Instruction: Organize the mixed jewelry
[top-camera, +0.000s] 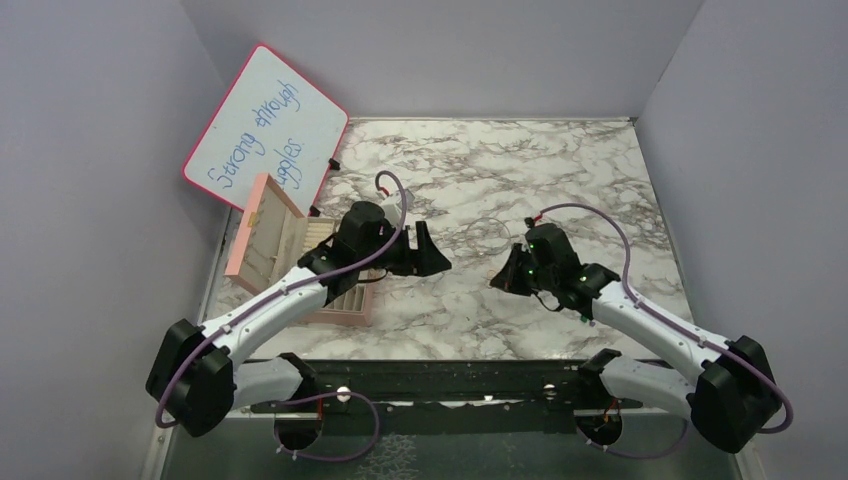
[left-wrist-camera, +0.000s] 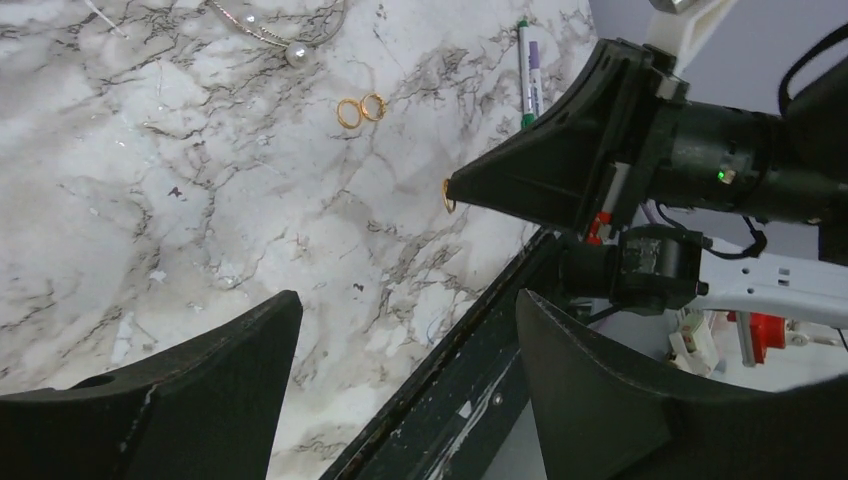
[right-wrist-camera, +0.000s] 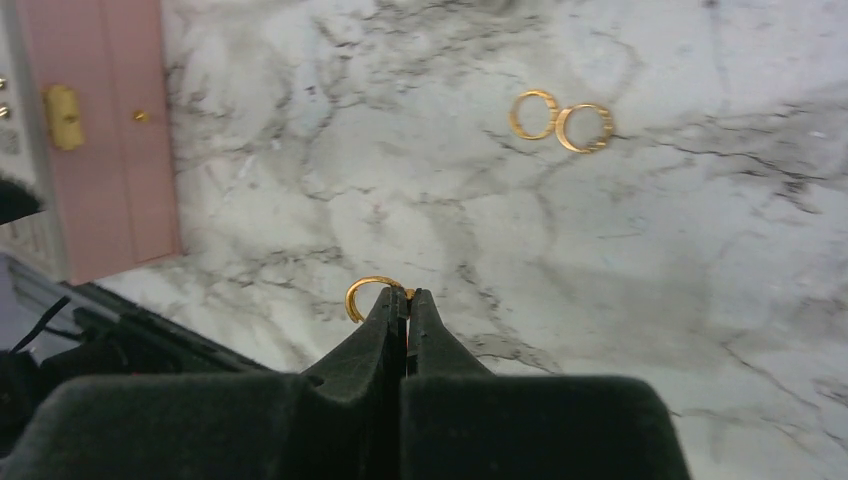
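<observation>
My right gripper (right-wrist-camera: 405, 295) is shut on a small gold ring (right-wrist-camera: 364, 291) pinched at its fingertips, held above the marble; the ring also shows at that gripper's tip in the left wrist view (left-wrist-camera: 447, 196). Two more gold rings (right-wrist-camera: 561, 120) lie side by side on the marble, also seen in the left wrist view (left-wrist-camera: 359, 108). My left gripper (left-wrist-camera: 405, 330) is open and empty, its jaws wide apart near the table's front edge. In the top view the left gripper (top-camera: 425, 250) faces the right gripper (top-camera: 503, 275) across a gap.
The pink compartmented box (top-camera: 262, 235) stands open at the left, its pink side in the right wrist view (right-wrist-camera: 110, 130). A pearl necklace (left-wrist-camera: 290, 45) lies farther back, and a green-and-white pen (left-wrist-camera: 527, 70) lies to the right, nearer the front. A whiteboard (top-camera: 265, 125) leans at the back left.
</observation>
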